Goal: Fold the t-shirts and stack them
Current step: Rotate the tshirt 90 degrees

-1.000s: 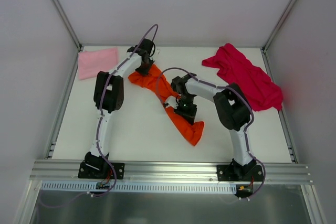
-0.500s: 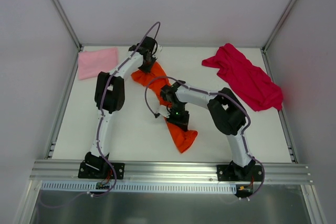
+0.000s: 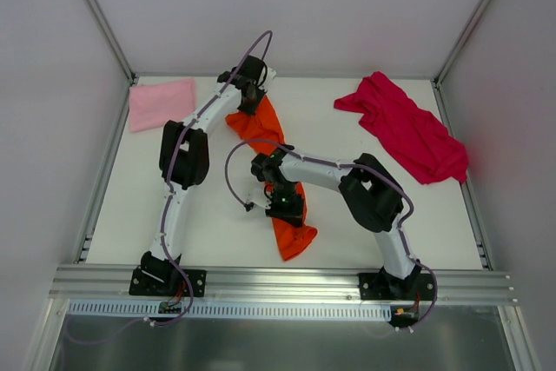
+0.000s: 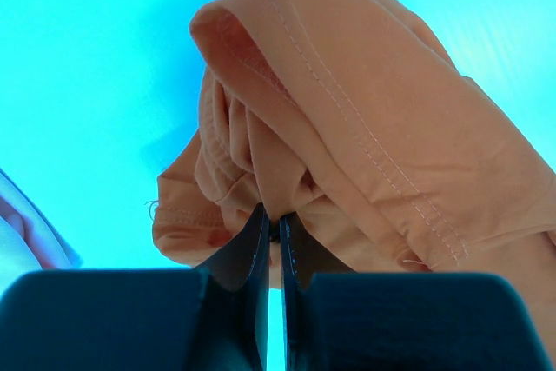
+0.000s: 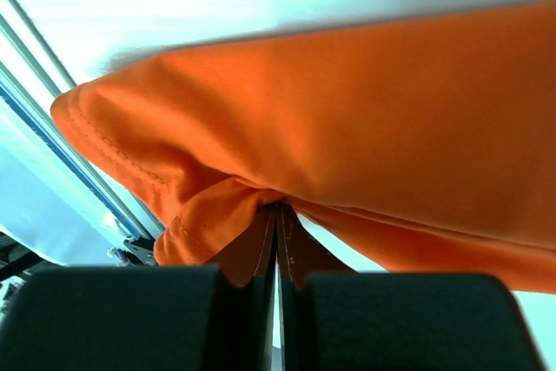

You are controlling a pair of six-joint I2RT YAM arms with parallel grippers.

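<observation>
The orange t-shirt [image 3: 276,158] hangs stretched in a long strip between my two grippers, over the middle of the table. My left gripper [image 3: 250,98] is shut on its far end; the left wrist view shows bunched orange cloth [image 4: 347,128] pinched between the jaws at my left gripper [image 4: 274,219]. My right gripper [image 3: 284,206] is shut on its near part, with a loose end below. The right wrist view shows orange cloth [image 5: 365,119] clamped at my right gripper [image 5: 278,210]. The light pink t-shirt [image 3: 162,103] lies folded at the far left. The magenta t-shirt [image 3: 408,128] lies crumpled at the far right.
Grey walls with metal posts close the table on three sides. An aluminium rail [image 3: 278,282] runs along the near edge by the arm bases. A purple cable [image 3: 236,171] loops beside the right arm.
Both grippers have carried the orange t-shirt: the right gripper moved left and nearer, the left gripper moved slightly right. The strip now hangs closer to vertical in the top view.
</observation>
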